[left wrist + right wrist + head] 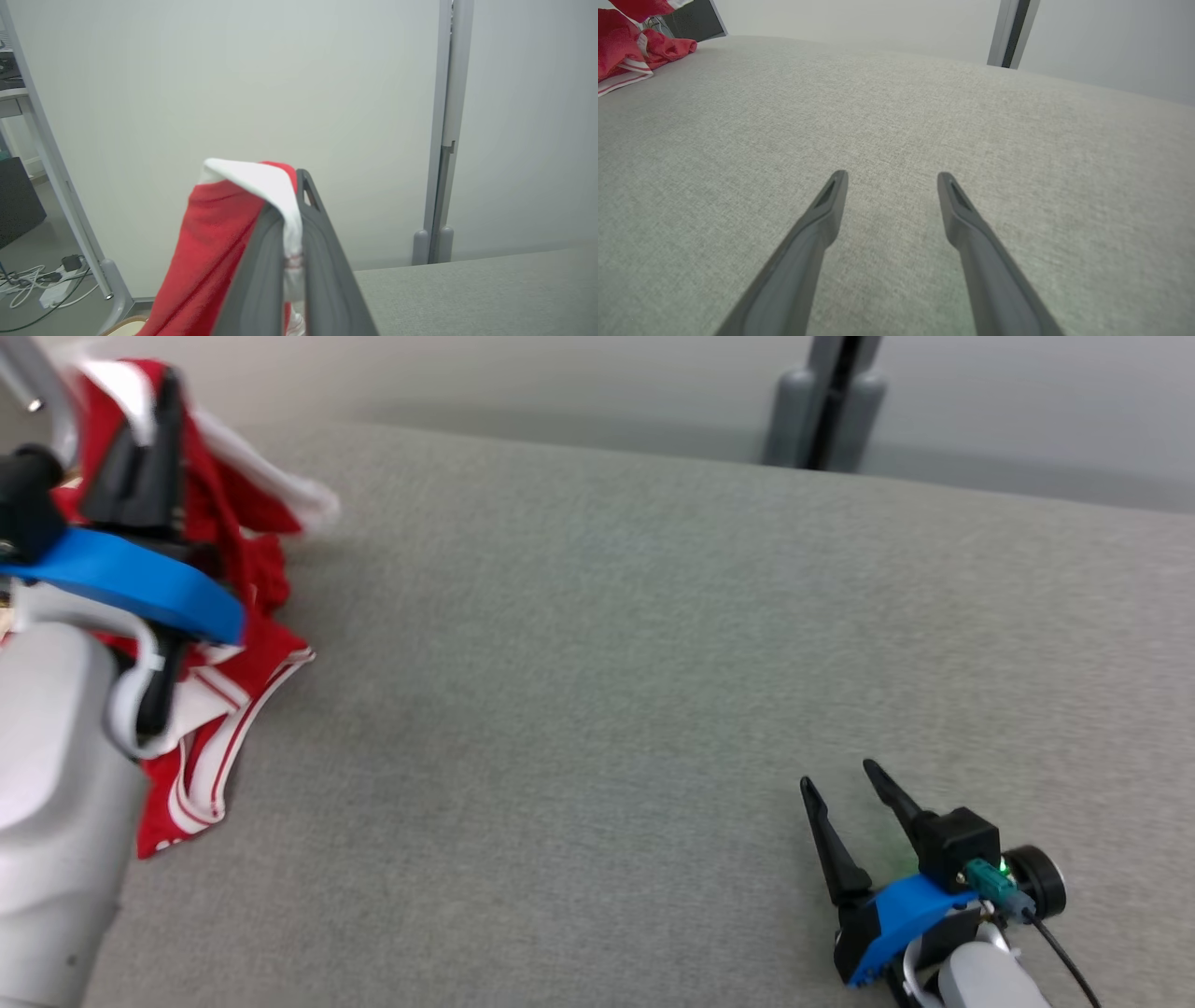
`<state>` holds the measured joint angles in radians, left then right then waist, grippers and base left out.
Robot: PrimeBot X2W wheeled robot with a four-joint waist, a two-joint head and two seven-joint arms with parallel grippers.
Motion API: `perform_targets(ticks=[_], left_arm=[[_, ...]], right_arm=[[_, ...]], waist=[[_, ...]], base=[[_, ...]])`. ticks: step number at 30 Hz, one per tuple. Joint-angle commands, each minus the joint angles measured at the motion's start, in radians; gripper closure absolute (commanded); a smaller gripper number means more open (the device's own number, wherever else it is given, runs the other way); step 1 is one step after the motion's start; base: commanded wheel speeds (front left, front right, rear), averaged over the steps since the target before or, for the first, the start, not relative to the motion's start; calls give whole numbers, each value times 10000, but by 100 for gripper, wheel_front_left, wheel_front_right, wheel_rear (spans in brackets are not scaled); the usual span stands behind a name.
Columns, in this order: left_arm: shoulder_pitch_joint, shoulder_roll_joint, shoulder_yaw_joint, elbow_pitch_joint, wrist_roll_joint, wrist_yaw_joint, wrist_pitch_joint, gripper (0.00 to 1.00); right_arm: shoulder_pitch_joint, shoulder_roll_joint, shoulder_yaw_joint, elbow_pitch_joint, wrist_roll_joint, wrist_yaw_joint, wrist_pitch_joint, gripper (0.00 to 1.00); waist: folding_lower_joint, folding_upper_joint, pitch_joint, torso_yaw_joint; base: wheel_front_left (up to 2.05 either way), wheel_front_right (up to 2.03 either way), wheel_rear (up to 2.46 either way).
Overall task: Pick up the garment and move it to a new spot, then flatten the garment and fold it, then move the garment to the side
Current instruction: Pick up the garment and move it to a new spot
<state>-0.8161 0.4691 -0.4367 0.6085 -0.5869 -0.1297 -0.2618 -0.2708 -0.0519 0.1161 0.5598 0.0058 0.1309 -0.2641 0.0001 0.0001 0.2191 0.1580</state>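
At ten o'clock in our head view, our left hand [161, 415] is clamped tight on a white-edged fold of the red garment [257, 569]. The garment hangs bunched from the hand, its lower part lying at the left of the grey bench [607, 663]. At four o'clock, our right hand [838, 775] sits low over the bench, fingers spread wide, holding nothing.

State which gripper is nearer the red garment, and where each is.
Left. The left gripper is shut on the garment; the right gripper is open over the grey surface, far from the garment.
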Motion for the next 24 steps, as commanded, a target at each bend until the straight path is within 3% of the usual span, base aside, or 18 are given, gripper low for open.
perform_targets(ticks=[1, 6, 11, 17, 21, 22, 23, 24], left_arm=[[246, -166, -211, -347, -15, -12, -43, 100], [563, -757, -1019, -1333, -174, -12, -45, 100], [1019, -1750, -1770, -1843, -427, -12, -46, 100], [1821, -3056, -2540, -1712, -535, -12, -46, 100], [2477, -3536, -3108, -1261, -484, -12, -45, 100], [2636, -3613, -3194, -1147, -454, -12, -46, 94], [2819, -3675, -3315, -968, -458, -12, -43, 20], [2969, -3715, -3374, -844, -391, -12, -42, 0]], right_arm=[[245, 3, 69, 20, 188, -3, -4, 0], [734, 6, 168, 4, 492, -3, -6, 0], [1051, 7, 87, -32, 527, -3, -6, 0], [1258, 6, 134, -60, 555, -3, -6, 0], [1401, 7, 200, -39, 598, -3, -6, 0], [1425, 5, 203, -38, 614, -3, -6, 0], [1437, 7, 214, -49, 616, -3, -6, 0], [1443, 6, 195, -57, 613, -3, -6, 0]], waist=[[-1, -1, -631, -625], [-1, -1, -1228, -1447], [-1, -1, -1527, -2256], [-1, -1, -1702, -2958], [-1, -1, -1798, -3170], [-1, -1, -1816, -3189], [-1, -1, -1832, -3202], [-1, -1, -1843, -3198]], base=[[0, 0, 0], [0, 0, 0], [0, 0, 0], [0, 0, 0], [0, 0, 0], [0, 0, 0], [0, 0, 0], [0, 0, 0]])
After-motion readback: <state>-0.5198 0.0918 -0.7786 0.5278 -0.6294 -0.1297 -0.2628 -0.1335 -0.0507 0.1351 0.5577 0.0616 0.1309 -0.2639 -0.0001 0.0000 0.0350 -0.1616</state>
